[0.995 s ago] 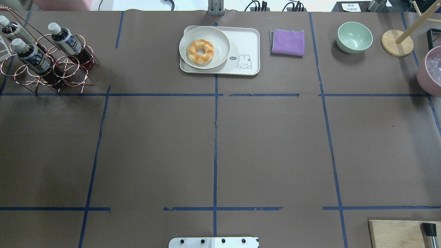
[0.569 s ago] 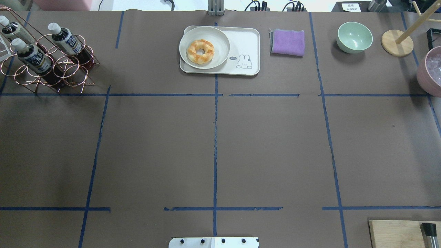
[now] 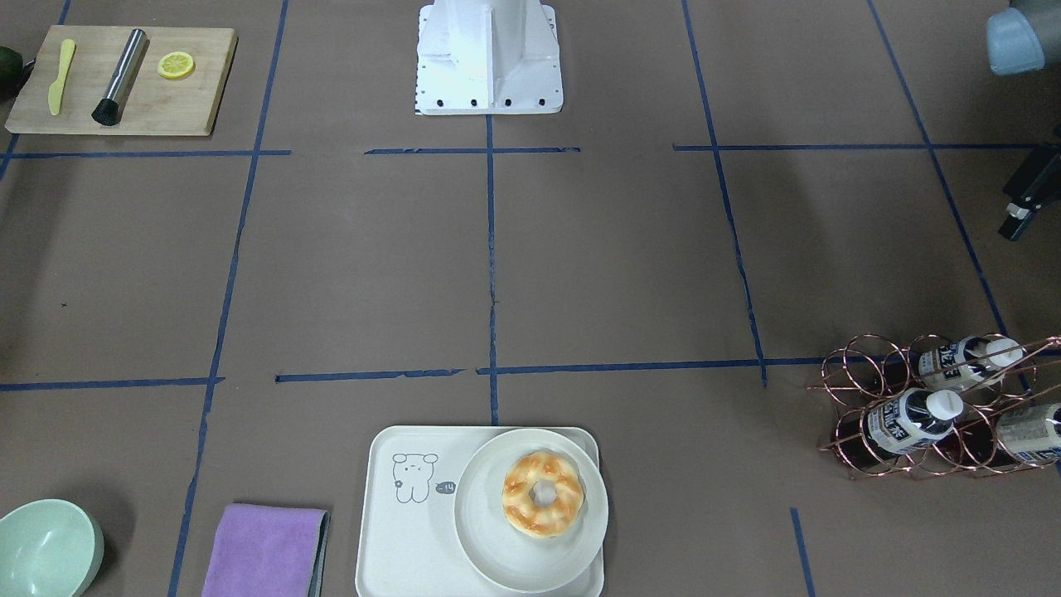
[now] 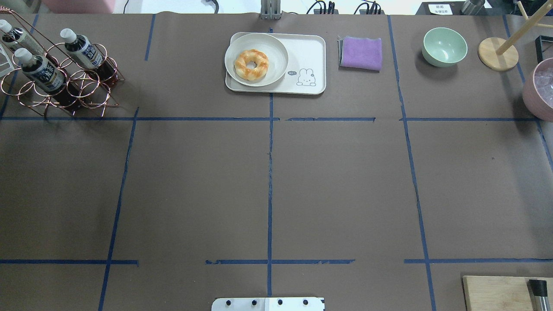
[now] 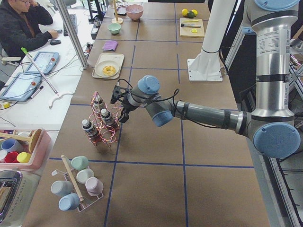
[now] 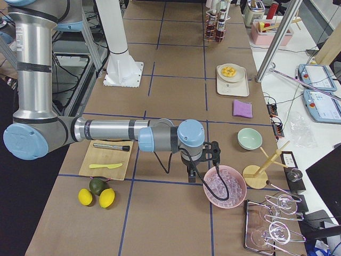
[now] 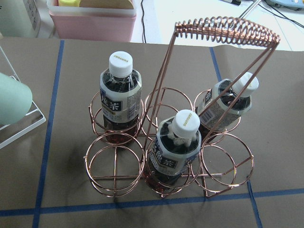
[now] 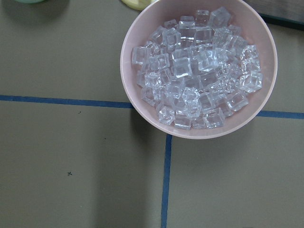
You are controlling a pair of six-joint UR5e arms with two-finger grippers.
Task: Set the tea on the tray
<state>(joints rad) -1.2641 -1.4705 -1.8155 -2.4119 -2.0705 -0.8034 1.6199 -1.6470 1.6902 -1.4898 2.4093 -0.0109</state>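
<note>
Tea point(image 7: 176, 142): three bottles in copper rack point(image 7: 223, 29), overhead view's upper left; tray point(image 4: 309, 52) top centre, well apart. Side views, not overhead, show left gripper point(image 5: 124, 114) beside rack, right gripper point(image 6: 192, 166) by ice bowl point(image 8: 126, 66); both open.

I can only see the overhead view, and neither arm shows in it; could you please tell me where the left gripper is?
Observer: In the exterior left view, the left gripper hovers above the table on the robot's side of the copper rack. It is open.
Operator: Which bottle is nearest its camera?
Observer: The tea in the near row's middle ring; the rings on either side of it are empty.
Operator: And the right arm?
Observer: The right gripper hangs by the pink bowl of ice cubes.
</note>
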